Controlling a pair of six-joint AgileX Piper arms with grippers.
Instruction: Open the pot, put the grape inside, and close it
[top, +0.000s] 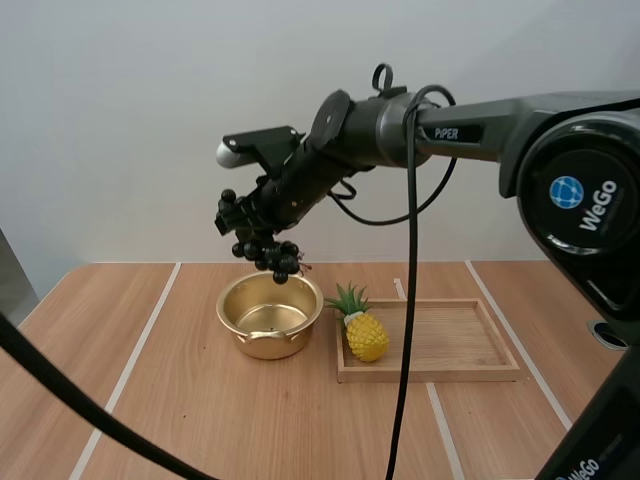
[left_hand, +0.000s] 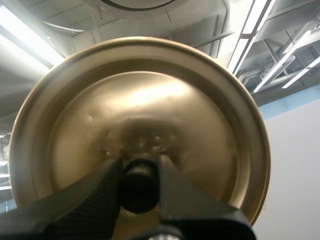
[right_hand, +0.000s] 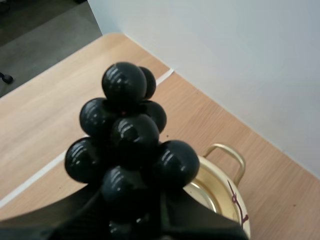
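Observation:
A gold pot (top: 269, 316) stands open on the table, left of the tray. My right gripper (top: 243, 222) hangs above the pot, shut on a bunch of dark grapes (top: 262, 243) that dangles just over the pot's far rim. From the right wrist, the grapes (right_hand: 129, 136) sit between the fingers with the pot (right_hand: 220, 192) below and behind them. My left gripper (left_hand: 140, 186) is shut on the black knob (left_hand: 138, 189) of the gold lid (left_hand: 140, 125), holding it up in the air, its top side facing the camera.
A wooden tray (top: 450, 345) lies right of the pot, with a toy pineapple (top: 362, 328) at its left end. White lines cross the wooden table (top: 150, 400).

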